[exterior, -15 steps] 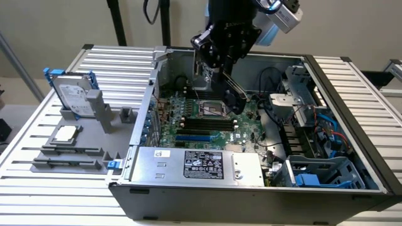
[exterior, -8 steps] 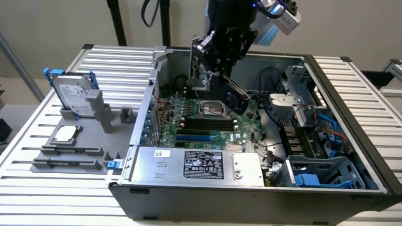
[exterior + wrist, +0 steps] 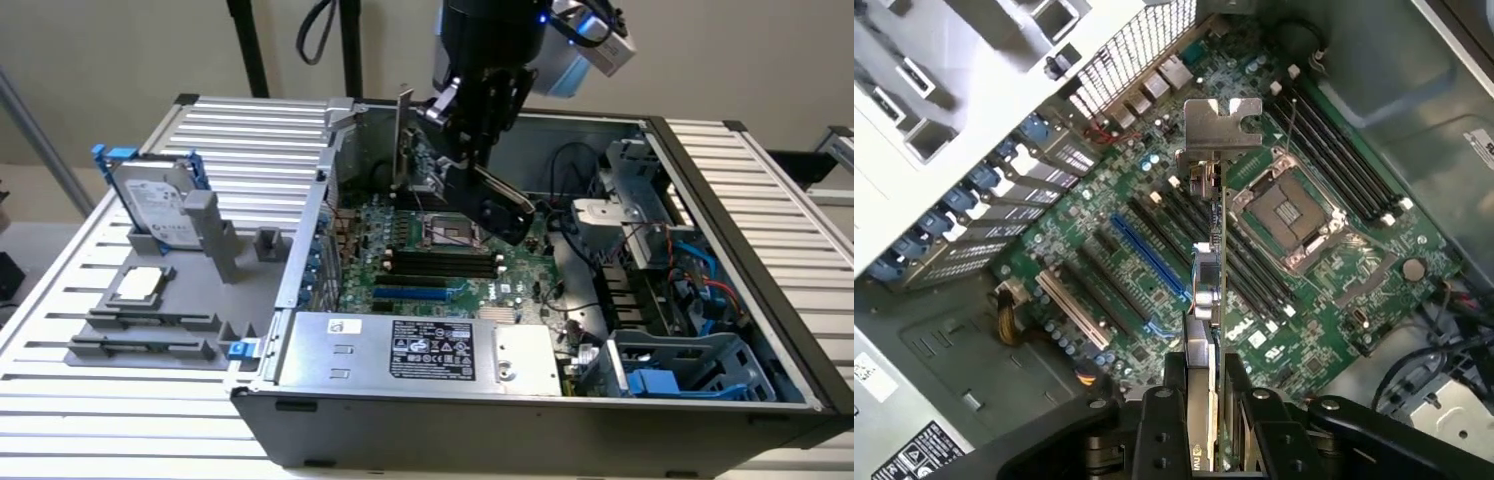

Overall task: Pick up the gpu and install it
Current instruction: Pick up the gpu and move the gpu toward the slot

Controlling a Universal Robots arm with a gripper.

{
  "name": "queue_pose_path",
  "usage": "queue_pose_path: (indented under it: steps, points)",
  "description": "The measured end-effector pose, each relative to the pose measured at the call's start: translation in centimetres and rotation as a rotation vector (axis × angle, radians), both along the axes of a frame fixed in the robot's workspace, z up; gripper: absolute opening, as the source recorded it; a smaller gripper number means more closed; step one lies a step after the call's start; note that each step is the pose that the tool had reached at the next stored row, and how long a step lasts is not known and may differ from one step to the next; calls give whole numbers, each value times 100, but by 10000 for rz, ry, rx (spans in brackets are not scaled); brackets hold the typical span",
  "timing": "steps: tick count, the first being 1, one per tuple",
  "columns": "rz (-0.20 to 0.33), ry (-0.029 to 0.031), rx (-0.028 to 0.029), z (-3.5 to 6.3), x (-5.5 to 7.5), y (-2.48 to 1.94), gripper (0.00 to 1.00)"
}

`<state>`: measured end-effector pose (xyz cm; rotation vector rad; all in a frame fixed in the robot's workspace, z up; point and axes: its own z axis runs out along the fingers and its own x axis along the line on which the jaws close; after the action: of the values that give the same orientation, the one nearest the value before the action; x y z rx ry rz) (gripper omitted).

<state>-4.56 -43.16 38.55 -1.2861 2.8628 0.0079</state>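
Jaws tight around the gpu (image 3: pixel 1205 288)

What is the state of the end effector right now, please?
End effector: closed on the gpu, holding it edge-on above the motherboard.

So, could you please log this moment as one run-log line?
gripper: shut on gpu | gpu: held edge-on above motherboard | install: not seated
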Motion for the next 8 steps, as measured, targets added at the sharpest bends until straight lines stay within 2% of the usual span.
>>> queue_pose_path:
  steps: [8]
  points:
    - [1461, 1, -1, -72, 0, 0, 26]
